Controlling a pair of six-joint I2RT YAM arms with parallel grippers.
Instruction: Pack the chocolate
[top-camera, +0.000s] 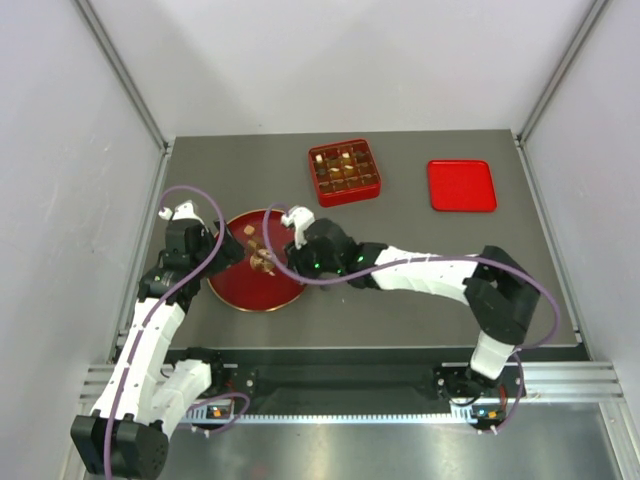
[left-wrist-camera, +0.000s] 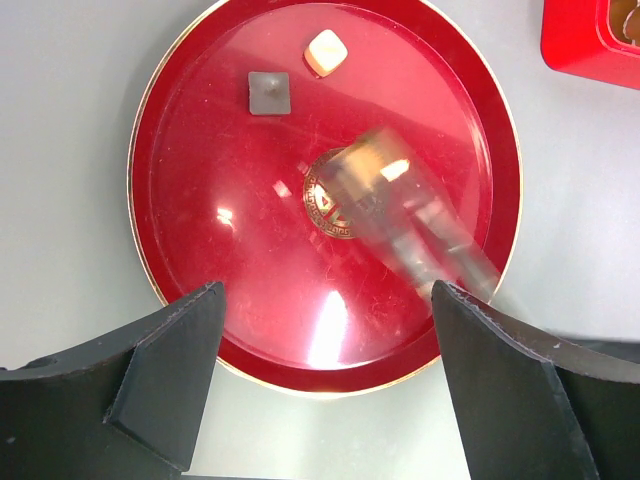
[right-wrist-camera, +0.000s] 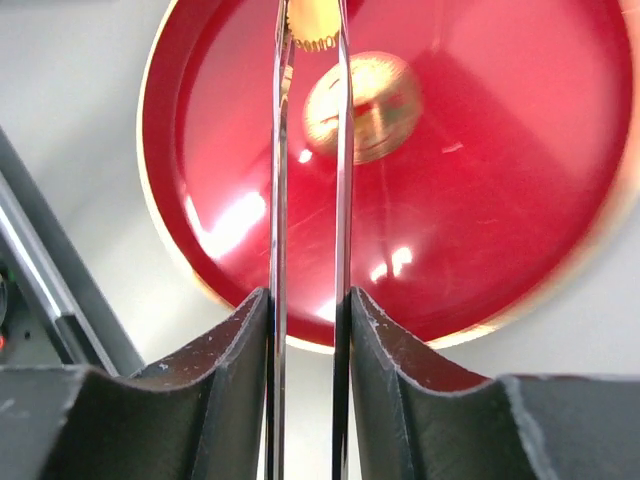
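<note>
- Chocolate (top-camera: 344, 172) fills most compartments of the red box (top-camera: 350, 197). The red lid (top-camera: 461, 185) lies apart on the worktop.
- Two loose pieces lie on the round red plate (left-wrist-camera: 250, 250): a cream one (left-wrist-camera: 326, 50) and a dark square (left-wrist-camera: 268, 92).
- Right gripper (right-wrist-camera: 311, 60): thin blades pressed against a golden ridged sweet (right-wrist-camera: 313, 22) (above the plate's middle).
- Left gripper (left-wrist-camera: 328, 300): wide apart, empty.
- Judged well along; the plate's pieces and lid are left.

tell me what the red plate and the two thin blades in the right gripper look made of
red plate: glossy lacquered plastic or glazed ceramic, unclear which; sharp light glints, gold rim line. thin blades: polished metal, probably steel; mirror-bright edges reflecting the red.
</note>
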